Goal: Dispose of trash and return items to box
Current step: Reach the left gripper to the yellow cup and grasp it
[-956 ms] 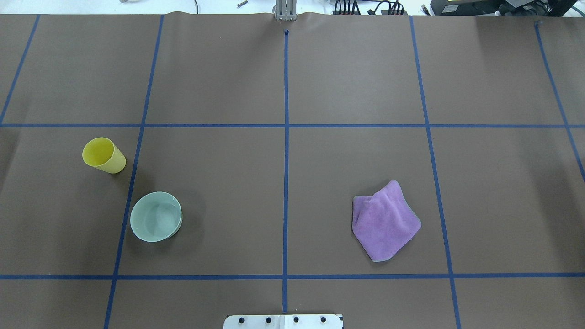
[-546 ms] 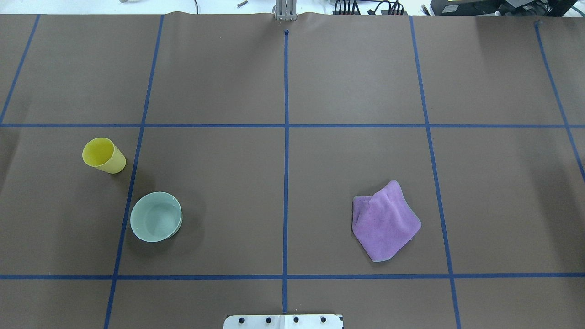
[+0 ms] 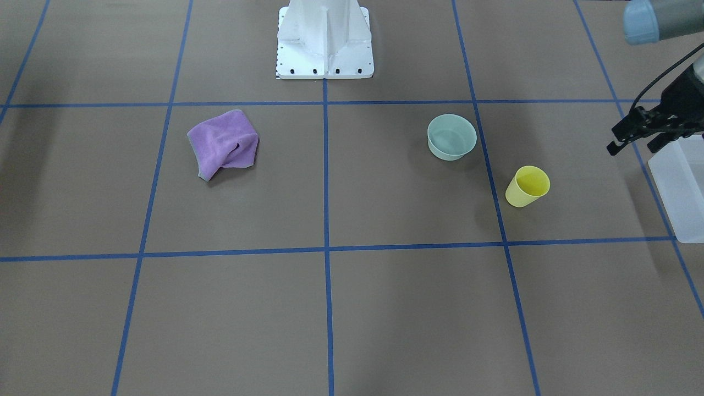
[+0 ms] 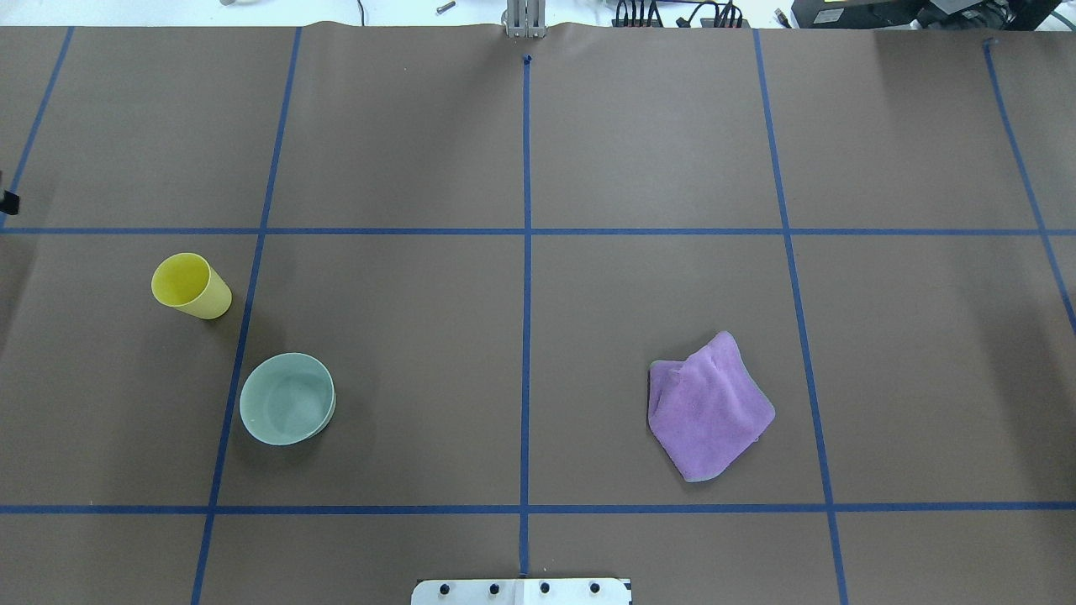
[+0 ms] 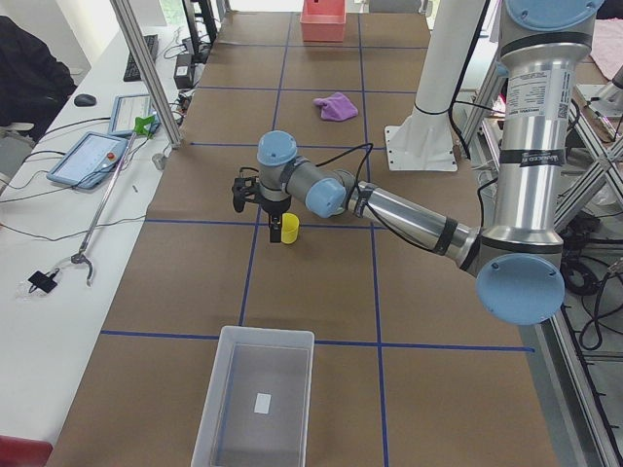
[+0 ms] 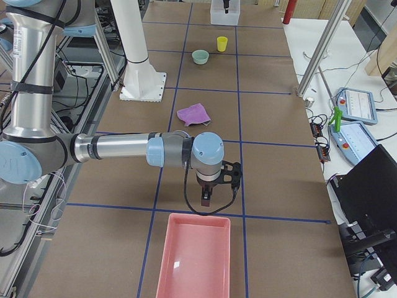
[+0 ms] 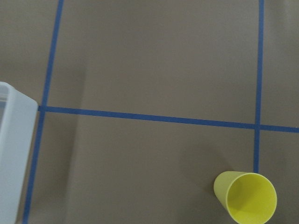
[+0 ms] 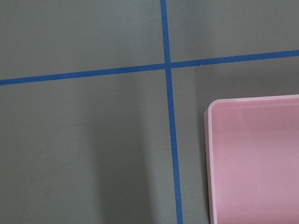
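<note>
Facing the robot, the front camera shows the left gripper (image 3: 632, 145) hanging near the bench's left end. Its fingers are spread and nothing is between them. It hovers by the robot-side end of the frosted white box (image 3: 679, 187), which stands along that end edge. The yellow cup (image 3: 527, 187) stands upright inboard of the box. The mint-green bowl (image 3: 451, 137) sits near the cup, closer to the white robot base (image 3: 324, 38), and the two do not touch. A crumpled purple cloth (image 3: 224, 144) lies toward the bench's right half.

From overhead, cup, bowl and cloth lie well apart from the far edge; only a black sliver of the left gripper shows at the left edge.

The left-end camera shows the box empty.

The right-end camera shows the right gripper (image 6: 206, 197) pointing down just before a pink tray (image 6: 197, 217) at the right end; whether its fingers are spread cannot be told.

The left wrist camera sees the cup and one corner of the box.

The right wrist camera sees a corner of the tray.
</note>
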Motion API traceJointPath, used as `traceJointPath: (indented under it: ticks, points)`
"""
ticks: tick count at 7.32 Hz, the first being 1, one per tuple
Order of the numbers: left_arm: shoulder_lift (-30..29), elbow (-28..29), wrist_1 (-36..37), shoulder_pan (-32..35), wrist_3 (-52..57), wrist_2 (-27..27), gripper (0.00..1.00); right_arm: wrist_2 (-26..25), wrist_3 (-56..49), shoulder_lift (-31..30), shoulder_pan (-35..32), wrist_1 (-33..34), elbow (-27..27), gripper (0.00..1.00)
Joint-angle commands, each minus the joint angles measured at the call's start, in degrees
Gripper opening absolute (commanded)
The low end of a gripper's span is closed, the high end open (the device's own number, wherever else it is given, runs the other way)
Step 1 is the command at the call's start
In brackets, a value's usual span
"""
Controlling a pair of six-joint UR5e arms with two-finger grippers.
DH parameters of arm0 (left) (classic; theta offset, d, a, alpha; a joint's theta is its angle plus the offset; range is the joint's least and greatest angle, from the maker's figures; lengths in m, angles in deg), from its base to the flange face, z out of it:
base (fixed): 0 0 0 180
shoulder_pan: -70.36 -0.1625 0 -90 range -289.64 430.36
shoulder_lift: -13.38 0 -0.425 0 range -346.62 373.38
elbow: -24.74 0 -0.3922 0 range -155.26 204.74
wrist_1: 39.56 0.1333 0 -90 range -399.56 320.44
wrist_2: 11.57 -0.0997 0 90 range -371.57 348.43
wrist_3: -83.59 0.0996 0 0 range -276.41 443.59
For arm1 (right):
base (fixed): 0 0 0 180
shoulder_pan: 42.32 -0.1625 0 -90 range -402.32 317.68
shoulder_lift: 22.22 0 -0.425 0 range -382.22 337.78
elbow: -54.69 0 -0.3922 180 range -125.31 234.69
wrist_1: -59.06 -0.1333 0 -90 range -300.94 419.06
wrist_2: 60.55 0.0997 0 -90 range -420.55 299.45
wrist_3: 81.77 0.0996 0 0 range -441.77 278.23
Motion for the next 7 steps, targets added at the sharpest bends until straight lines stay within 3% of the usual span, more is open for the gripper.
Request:
traceJointPath:
  ticks: [1, 4, 6, 7]
  points:
    - [-2.95, 9.16, -17.19, -8.76, -16.41, -5.09, 0.98, 0.14, 0.0, -0.07, 0.08, 0.04, 0.12, 1.0]
    - [-3.76, 13.32, -18.38, -11.17, -17.27, -6.45, 0.98, 0.14, 0.0, -0.07, 0.08, 0.21, 0.03, 1.0]
    - [-3.76, 12.81, -18.47, -12.74, -17.45, -6.36, 0.98, 0.14, 0.0, -0.24, -0.01, 0.39, 0.03, 1.0]
    - [-3.76, 13.15, -18.47, -14.23, -17.45, -6.53, 0.91, 0.05, 0.0, -0.42, 0.08, 0.39, -0.05, 1.0]
